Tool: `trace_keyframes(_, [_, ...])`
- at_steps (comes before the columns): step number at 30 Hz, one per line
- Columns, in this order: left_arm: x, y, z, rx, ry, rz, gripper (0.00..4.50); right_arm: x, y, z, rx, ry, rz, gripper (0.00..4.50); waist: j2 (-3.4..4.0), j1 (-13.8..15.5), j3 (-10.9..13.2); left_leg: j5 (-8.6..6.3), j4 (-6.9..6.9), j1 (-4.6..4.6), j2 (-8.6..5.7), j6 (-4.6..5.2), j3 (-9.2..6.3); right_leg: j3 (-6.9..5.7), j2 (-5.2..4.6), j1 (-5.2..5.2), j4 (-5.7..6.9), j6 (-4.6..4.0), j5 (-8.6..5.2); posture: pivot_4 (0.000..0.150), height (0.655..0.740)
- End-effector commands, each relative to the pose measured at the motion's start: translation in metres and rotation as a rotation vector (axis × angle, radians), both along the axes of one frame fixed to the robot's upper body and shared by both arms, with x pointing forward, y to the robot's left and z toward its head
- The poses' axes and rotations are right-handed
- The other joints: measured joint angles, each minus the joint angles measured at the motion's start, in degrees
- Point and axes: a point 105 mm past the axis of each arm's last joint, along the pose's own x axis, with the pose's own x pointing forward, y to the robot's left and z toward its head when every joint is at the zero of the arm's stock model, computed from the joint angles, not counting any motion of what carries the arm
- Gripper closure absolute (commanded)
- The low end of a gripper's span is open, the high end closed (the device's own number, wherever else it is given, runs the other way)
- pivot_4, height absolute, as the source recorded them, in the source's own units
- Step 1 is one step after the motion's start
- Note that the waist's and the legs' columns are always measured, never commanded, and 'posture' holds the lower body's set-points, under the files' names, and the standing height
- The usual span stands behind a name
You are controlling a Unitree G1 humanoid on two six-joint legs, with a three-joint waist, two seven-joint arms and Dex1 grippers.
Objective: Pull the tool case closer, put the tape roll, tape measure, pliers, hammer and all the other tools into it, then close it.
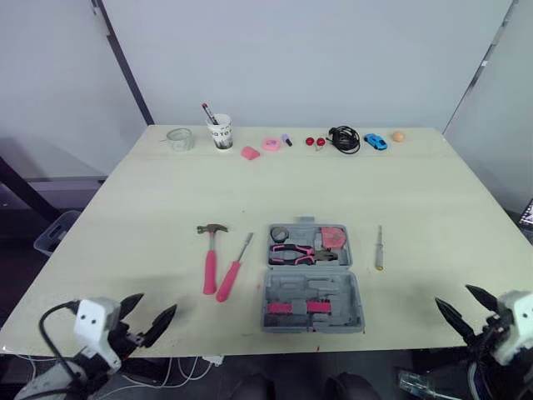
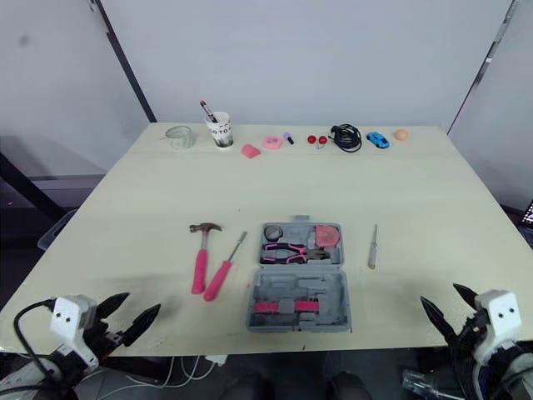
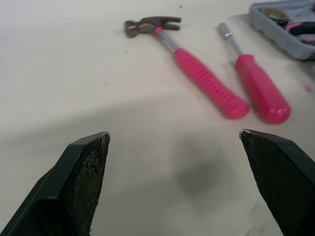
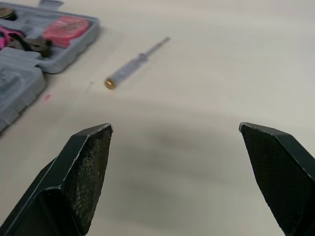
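Observation:
An open grey tool case [image 1: 312, 283] lies near the table's front middle, holding a tape roll [image 1: 278, 233], a pink tape measure [image 1: 335, 237] and pink-handled pliers [image 1: 293, 253]. Left of the case lie a pink-handled hammer [image 1: 211, 252] and a pink-handled screwdriver [image 1: 231, 272]. A slim grey screwdriver [image 1: 379, 247] lies right of the case. My left gripper [image 1: 148, 315] stands open at the front left corner, apart from the hammer [image 3: 197, 63]. My right gripper [image 1: 466, 307] stands open at the front right, apart from the grey screwdriver [image 4: 135, 64].
Along the table's far edge stand a glass jar [image 1: 179, 138], a paper cup with pens [image 1: 220, 131], pink bits [image 1: 260, 147], a black cable [image 1: 345, 138], a blue toy car [image 1: 375, 142] and an orange ball [image 1: 398, 136]. Bare tabletop [image 1: 275, 187] lies between them and the case.

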Motion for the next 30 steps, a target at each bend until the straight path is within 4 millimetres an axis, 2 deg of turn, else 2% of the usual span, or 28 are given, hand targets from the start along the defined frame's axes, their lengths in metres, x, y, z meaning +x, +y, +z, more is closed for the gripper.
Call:
trace_keyframes(1, [-0.003,0.005,0.013,0.001,-0.056,0.024,0.00,-0.012,-0.011,0.005,-0.008,-0.033,-0.040,0.13,0.03,0.0,0.0,0.00,0.00,0.00,0.00,0.00,0.01,-0.01,-0.09,-0.01,0.00,0.05,-0.03,0.150,0.7400])
trace_keyframes(5, [-0.004,0.002,0.013,0.006,-0.053,0.015,0.00,-0.021,-0.012,-0.001,-0.016,-0.017,-0.044,0.13,0.03,-0.2,0.0,-0.04,-0.03,-0.01,-0.01,-0.07,0.00,-0.06,-0.24,-0.03,-0.01,0.14,-0.09,0.150,0.7400])
trace_keyframes(14, [0.009,-0.001,0.024,0.035,-0.069,-0.019,0.00,-0.008,-0.007,0.006,-0.025,-0.042,0.014,0.13,0.03,-0.3,0.0,-0.01,-0.08,-0.02,-0.04,-0.01,0.01,-0.34,-0.41,-0.04,-0.02,-0.02,0.01,0.150,0.7400])
trace_keyframes(20, [0.025,-0.010,0.044,0.047,-0.132,-0.037,0.00,0.018,0.002,0.022,-0.054,-0.089,0.104,0.13,0.02,-0.3,0.0,0.00,-0.07,-0.03,-0.08,0.00,0.02,-0.35,-0.37,-0.03,-0.04,-0.04,0.03,0.150,0.7400])
trace_keyframes(30, [0.048,-0.048,0.068,0.127,-0.163,-0.291,0.00,0.066,0.040,0.052,0.017,-0.164,0.176,0.13,-0.01,-0.2,0.1,0.01,-0.08,-0.06,-0.13,0.02,0.05,-0.31,-0.07,0.01,-0.03,-0.07,0.05,0.150,0.7400])
